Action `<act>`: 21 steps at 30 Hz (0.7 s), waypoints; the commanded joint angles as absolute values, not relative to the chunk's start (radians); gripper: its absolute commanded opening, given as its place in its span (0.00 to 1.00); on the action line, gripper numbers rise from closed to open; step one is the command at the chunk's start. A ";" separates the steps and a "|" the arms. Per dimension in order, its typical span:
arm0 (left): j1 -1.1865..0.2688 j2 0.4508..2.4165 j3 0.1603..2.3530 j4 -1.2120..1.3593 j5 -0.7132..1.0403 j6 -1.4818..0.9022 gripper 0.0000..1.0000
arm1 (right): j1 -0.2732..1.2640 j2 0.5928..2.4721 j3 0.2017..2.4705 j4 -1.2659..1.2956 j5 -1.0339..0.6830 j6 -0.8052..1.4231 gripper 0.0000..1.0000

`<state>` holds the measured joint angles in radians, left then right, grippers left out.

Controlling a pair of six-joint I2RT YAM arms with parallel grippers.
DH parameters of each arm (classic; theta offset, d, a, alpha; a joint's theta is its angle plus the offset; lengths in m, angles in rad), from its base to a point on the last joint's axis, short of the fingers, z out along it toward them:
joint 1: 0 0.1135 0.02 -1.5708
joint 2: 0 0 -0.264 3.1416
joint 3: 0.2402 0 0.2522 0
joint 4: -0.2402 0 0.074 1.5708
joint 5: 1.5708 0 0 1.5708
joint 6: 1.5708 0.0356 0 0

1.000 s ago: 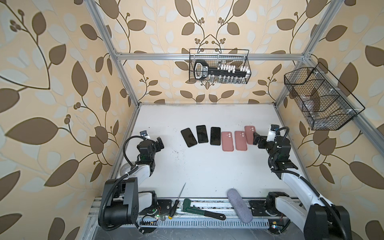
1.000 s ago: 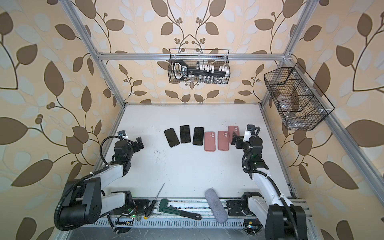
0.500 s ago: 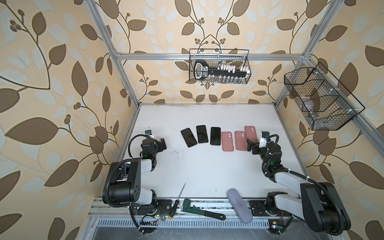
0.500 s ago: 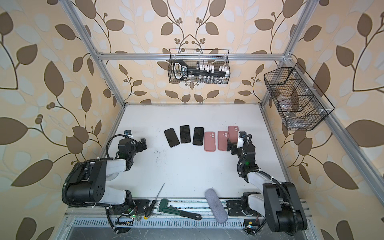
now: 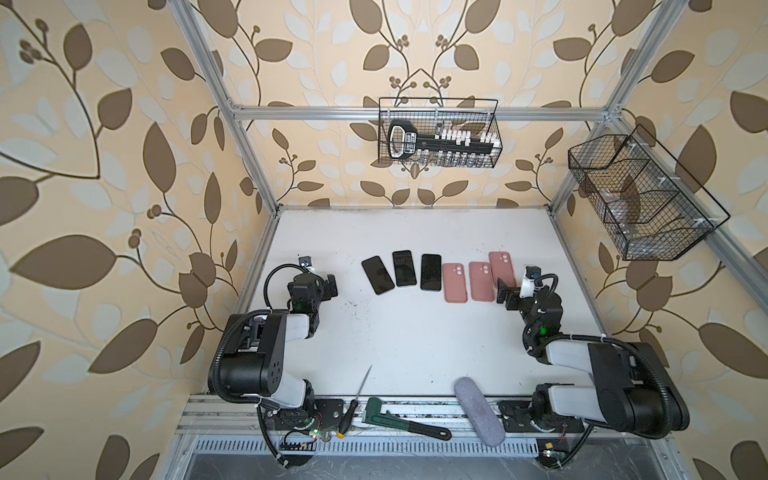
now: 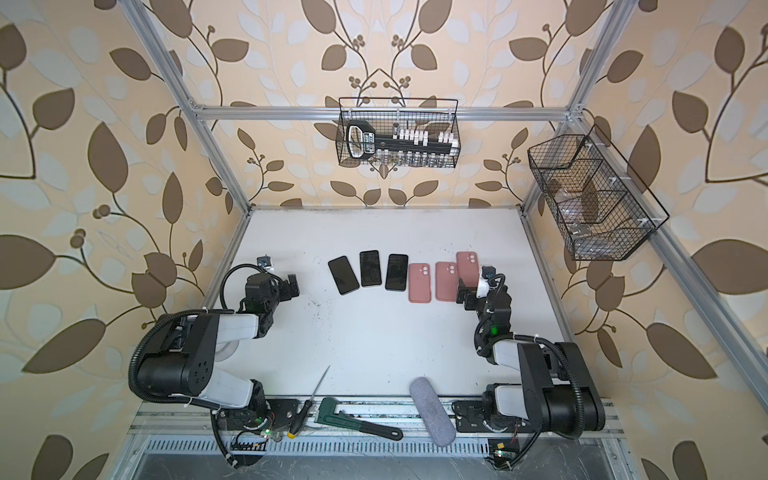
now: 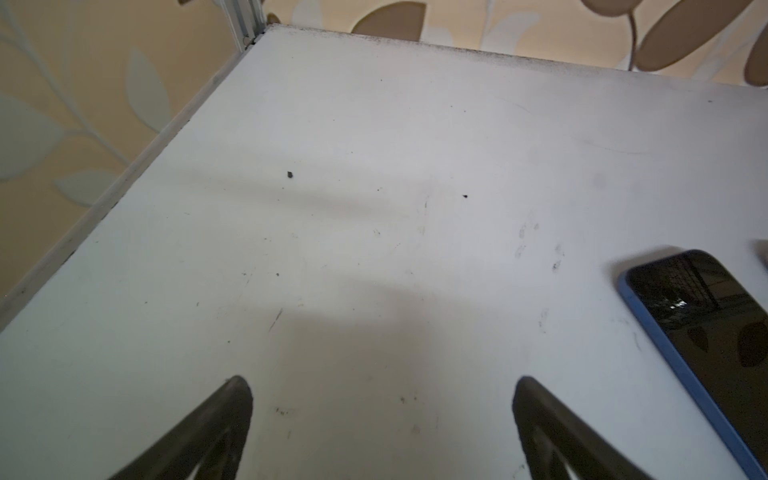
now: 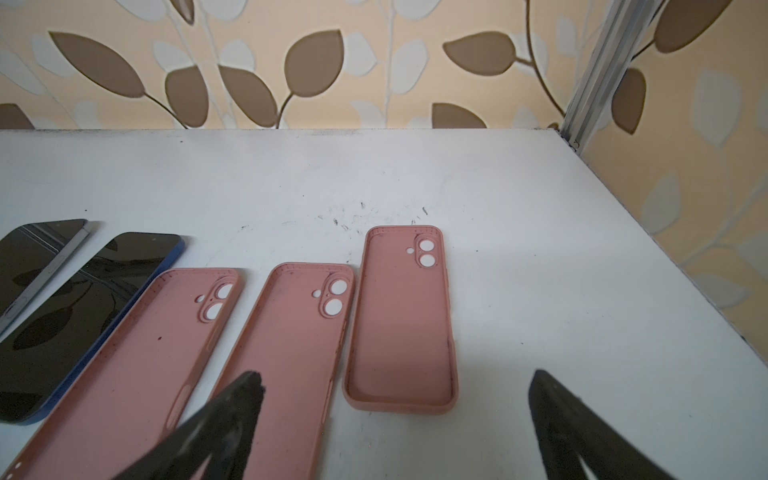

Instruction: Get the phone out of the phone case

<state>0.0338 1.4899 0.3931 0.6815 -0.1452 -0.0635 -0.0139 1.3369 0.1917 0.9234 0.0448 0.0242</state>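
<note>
Both top views: left gripper (image 5: 331,287), right gripper (image 5: 505,296) low, jaws spread

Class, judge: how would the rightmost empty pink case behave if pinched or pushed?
The pink case is probably light: an empty, thin-walled shell. Its open walls would likely flex when pinched. Lying flat on the table, it should slide, not roll.
</note>
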 commanded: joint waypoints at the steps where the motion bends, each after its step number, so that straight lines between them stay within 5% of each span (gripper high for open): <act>1: 0.038 1.495 0.388 0.733 -0.203 -0.081 0.99 | -0.020 1.344 0.197 0.977 0.042 0.035 1.00; 13: 0.035 1.482 0.362 0.772 -0.021 0.000 0.99 | 0.036 1.303 0.073 1.162 0.031 -0.032 1.00; 21: 0.035 1.421 0.326 0.798 -0.061 -0.020 0.99 | 0.043 1.268 0.062 1.156 0.091 -0.017 1.00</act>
